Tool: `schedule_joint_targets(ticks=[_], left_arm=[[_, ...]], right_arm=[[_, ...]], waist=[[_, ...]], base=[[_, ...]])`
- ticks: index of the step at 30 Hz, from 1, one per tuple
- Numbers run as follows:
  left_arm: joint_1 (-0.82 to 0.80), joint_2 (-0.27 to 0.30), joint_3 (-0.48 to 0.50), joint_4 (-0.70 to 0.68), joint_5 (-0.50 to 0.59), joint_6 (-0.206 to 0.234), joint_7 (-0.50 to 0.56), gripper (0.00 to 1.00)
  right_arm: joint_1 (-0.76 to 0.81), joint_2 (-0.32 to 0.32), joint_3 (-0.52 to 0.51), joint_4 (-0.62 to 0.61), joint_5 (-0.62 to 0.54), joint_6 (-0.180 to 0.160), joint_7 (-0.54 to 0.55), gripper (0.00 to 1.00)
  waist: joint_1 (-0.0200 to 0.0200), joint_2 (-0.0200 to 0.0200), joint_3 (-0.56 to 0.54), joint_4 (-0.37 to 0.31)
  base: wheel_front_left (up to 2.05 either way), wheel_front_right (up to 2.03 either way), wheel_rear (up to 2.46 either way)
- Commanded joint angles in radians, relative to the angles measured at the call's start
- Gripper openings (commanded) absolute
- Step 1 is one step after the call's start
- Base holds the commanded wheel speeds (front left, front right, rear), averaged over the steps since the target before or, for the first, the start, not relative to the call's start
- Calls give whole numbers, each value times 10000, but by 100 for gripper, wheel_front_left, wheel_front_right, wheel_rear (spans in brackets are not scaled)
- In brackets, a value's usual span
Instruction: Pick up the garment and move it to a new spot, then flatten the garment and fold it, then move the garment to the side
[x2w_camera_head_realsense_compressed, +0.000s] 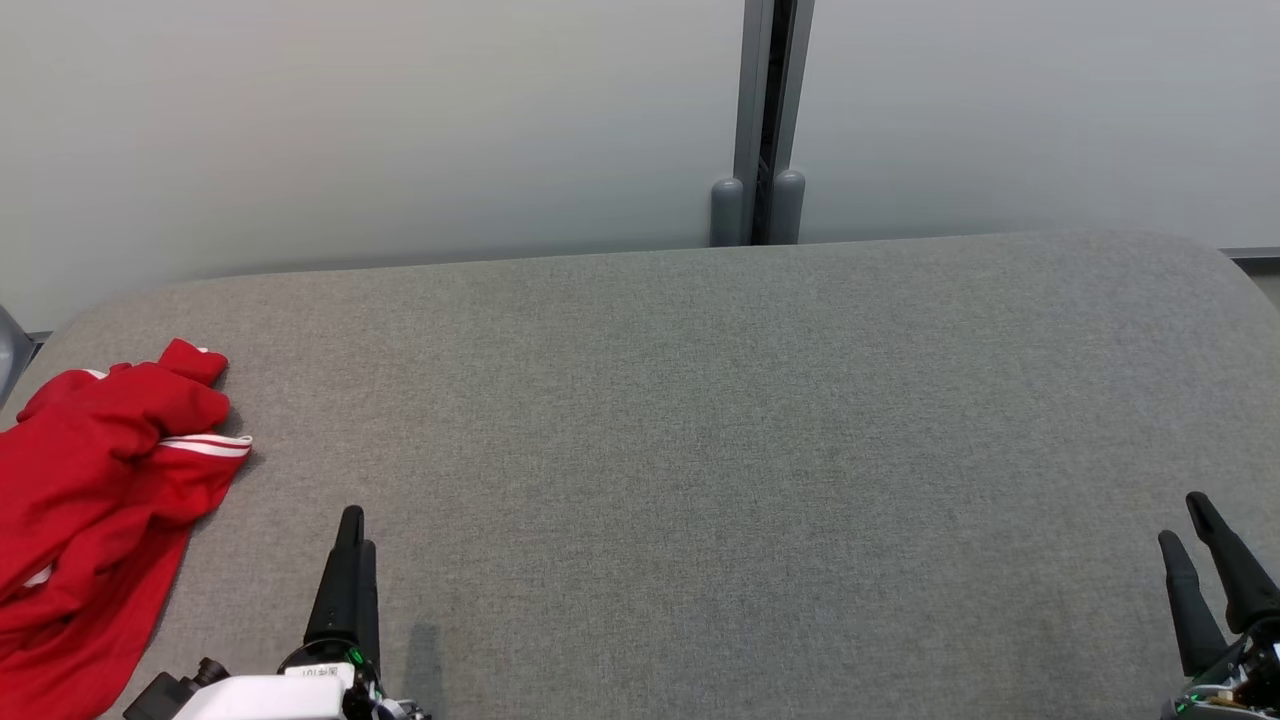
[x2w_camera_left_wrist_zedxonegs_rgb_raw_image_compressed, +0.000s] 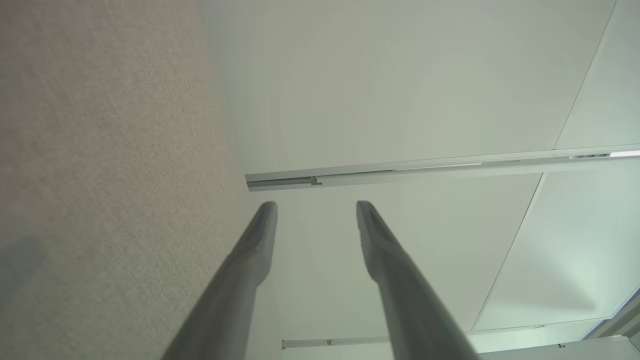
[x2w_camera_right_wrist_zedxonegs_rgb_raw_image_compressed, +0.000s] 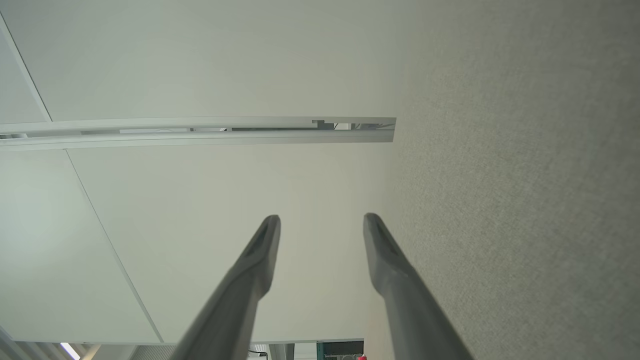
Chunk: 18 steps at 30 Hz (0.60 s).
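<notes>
A crumpled red garment (x2w_camera_head_realsense_compressed: 95, 500) with white stripes lies at the left edge of the grey fabric surface (x2w_camera_head_realsense_compressed: 700, 430) in the head view. My left gripper (x2w_camera_head_realsense_compressed: 355, 530) hovers at the lower left, a short way to the right of the garment, and touches nothing. In the left wrist view that left gripper (x2w_camera_left_wrist_zedxonegs_rgb_raw_image_compressed: 316, 206) has its fingers apart and empty. At the lower right edge my right gripper (x2w_camera_head_realsense_compressed: 1185, 520) points up, far from the garment. The right wrist view shows the right gripper (x2w_camera_right_wrist_zedxonegs_rgb_raw_image_compressed: 322, 220) open with nothing between its fingers.
A pale wall (x2w_camera_head_realsense_compressed: 350, 130) runs behind the surface, with a grey vertical post (x2w_camera_head_realsense_compressed: 765, 120) near the middle. The surface's rounded far corners curve down at the left and right.
</notes>
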Motion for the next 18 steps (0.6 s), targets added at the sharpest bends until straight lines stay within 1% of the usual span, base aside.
schedule_joint_targets(ticks=[1,8,12,15,18], left_arm=[[-258,15,-5,-96,34,-1,-14,100],[-663,51,-92,10,251,-2,-140,100],[-877,118,-175,28,536,-3,-243,100],[-1036,209,-228,32,966,-3,-314,100],[-1175,237,-119,13,1625,-4,-371,100]], right_arm=[[-177,-93,42,-156,-65,8,-119,100],[-343,-191,354,-280,-457,9,-620,100],[-440,-345,601,-322,-919,10,-1026,100],[-533,-470,803,-360,-1431,10,-1296,100],[-635,-577,984,-434,-2051,11,-1527,100]], waist=[[1,0,2,0],[1,0,2,0],[1,0,-1,2],[1,0,-5,6],[1,0,-11,10]], base=[[0,0,0],[0,0,0],[0,0,0],[0,0,0],[0,0,0]])
